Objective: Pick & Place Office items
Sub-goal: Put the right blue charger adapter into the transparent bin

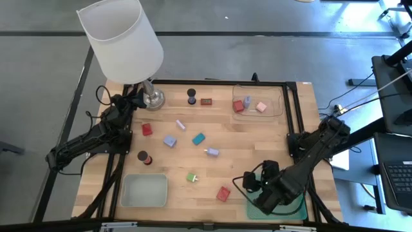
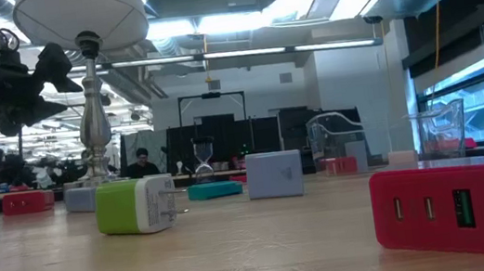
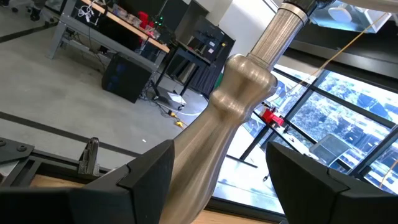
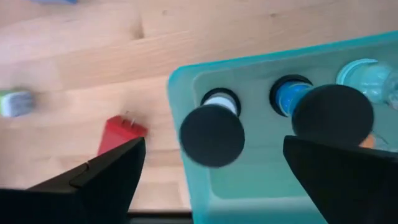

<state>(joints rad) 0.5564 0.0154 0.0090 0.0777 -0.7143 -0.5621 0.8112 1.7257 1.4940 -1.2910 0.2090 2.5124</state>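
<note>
With your right claw (image 4: 208, 158) wide above the green tray (image 4: 186, 155), lift straight clear of the dark cylinders (image 4: 211, 134), while your left claw (image 3: 214, 180) brackets the lamp stem (image 3: 239, 93).

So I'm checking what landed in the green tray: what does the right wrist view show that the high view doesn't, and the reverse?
Only the right wrist view shows inside the green tray: several hourglass-shaped pieces lie there, below the open right gripper.

Only the high view shows the lamp, the left gripper at its stem, the clear tray and the grey tray.

Both show the red charger and the green plug.
</note>
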